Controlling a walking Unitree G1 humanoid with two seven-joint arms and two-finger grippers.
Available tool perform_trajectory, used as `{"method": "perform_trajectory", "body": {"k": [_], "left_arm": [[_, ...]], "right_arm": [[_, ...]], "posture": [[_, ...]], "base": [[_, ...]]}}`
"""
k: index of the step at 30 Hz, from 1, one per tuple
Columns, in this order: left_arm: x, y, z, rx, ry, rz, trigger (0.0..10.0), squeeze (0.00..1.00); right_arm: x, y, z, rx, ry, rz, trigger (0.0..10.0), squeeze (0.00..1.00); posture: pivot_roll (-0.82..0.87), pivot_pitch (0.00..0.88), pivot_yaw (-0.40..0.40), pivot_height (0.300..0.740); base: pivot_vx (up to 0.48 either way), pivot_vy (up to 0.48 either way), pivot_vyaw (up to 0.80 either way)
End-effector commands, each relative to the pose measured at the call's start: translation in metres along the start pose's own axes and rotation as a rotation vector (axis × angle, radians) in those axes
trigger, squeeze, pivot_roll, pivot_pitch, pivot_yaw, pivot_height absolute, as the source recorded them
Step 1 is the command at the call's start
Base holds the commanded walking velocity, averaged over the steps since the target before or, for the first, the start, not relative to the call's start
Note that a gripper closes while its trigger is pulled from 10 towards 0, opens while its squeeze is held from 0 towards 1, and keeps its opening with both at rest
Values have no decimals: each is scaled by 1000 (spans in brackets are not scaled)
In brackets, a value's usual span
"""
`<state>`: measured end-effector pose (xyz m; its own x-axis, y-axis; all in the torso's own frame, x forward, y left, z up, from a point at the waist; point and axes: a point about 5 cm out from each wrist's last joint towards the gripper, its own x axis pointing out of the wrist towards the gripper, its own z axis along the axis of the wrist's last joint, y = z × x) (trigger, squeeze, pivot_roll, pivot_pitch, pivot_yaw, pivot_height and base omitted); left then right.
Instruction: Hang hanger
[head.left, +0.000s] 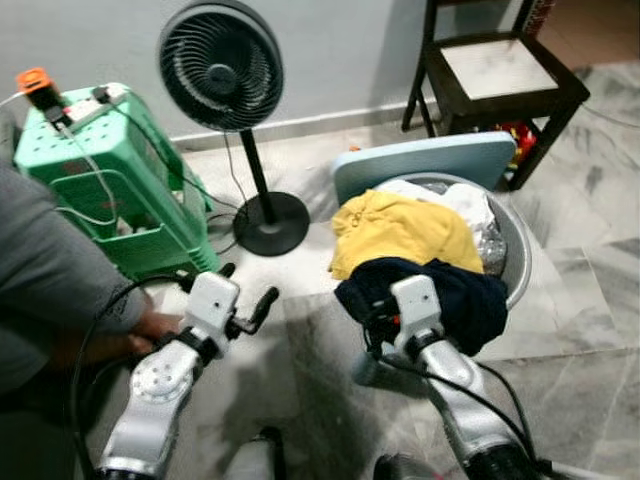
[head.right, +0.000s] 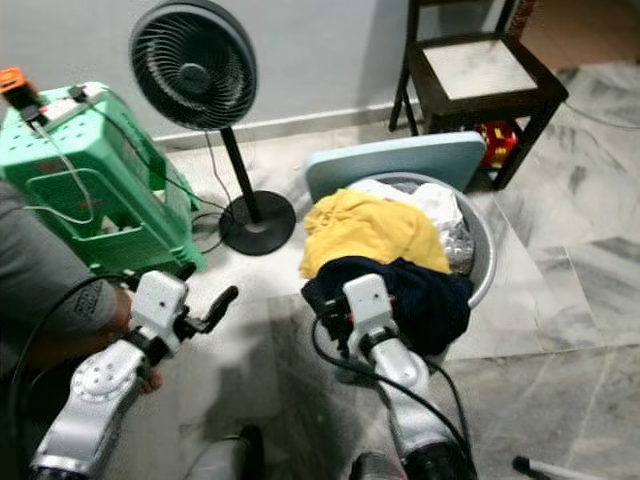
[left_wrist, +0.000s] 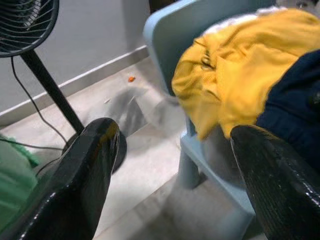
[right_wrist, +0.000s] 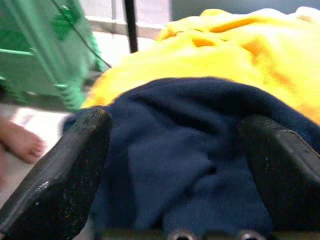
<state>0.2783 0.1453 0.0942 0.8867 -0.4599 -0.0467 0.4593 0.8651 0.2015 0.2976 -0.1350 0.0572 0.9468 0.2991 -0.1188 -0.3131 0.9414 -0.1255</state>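
Fingers spread, the right gripper (right_wrist: 170, 165) reaches over the navy garment (head.left: 455, 295) draped at the near rim of the laundry basin (head.left: 515, 250), seemingly to grasp clothing, while the left gripper (left_wrist: 170, 170) waits wide apart above the marble floor (head.left: 590, 340); no hanger is identifiable.

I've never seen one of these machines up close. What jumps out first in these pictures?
A heap of laundry, a navy garment over a bright yellow garment, spills from a grey basin on a pale blue stool straight ahead. The right hand hangs open right over the navy cloth, while the left hand, also open, is out above the floor. Behind stand a black fan and a green stool.
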Motion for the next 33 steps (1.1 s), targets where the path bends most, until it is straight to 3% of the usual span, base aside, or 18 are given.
{"method": "perform_trajectory", "body": {"k": [1, 10, 16, 19, 23, 24, 29, 32, 33], "left_arm": [[-7, 6, -7, 5, 31, 14, 10000, 0], [-6, 5, -5, 8, 19, 27, 10000, 0], [-9, 0, -7, 53, 29, -2, 10000, 0], [-19, -8, -7, 174, 34, -109, 10000, 0], [-25, -10, -7, 257, 29, -189, 10000, 0], [-30, -8, -8, 329, 43, -235, 10000, 0], [-36, -1, -9, 414, 58, -323, 10000, 0], [-44, 8, -18, 523, 131, -423, 10000, 0], [-44, 8, -18, 523, 131, -423, 10000, 0]], "right_arm": [[2, 11, -2, 32, 8, 16, 10000, 0], [2, 10, -2, 30, 6, 15, 10000, 0], [1, 11, -3, 26, 7, 24, 10000, 0], [1, 10, -3, 19, 9, 29, 10000, 0], [2, 8, -2, 17, 9, 29, 10000, 0], [2, 8, -2, 16, 8, 28, 10000, 0], [2, 7, -1, 15, 7, 25, 10000, 0], [1, 6, -2, 16, 6, 16, 10000, 0], [1, 6, -2, 16, 6, 16, 10000, 0]], "posture": [[97, 290, 22, 740], [97, 290, 20, 740], [98, 294, 9, 740], [98, 295, 6, 740], [99, 296, 5, 740], [99, 296, 5, 740], [103, 301, 10, 740], [100, 303, 15, 740], [100, 303, 15, 740]], "base": [[300, 0, -800], [125, 0, -719], [0, 0, 0], [0, 0, 0], [0, 0, 0], [0, 0, 0], [0, 0, 0], [0, 0, 0], [0, 0, 0]]}}
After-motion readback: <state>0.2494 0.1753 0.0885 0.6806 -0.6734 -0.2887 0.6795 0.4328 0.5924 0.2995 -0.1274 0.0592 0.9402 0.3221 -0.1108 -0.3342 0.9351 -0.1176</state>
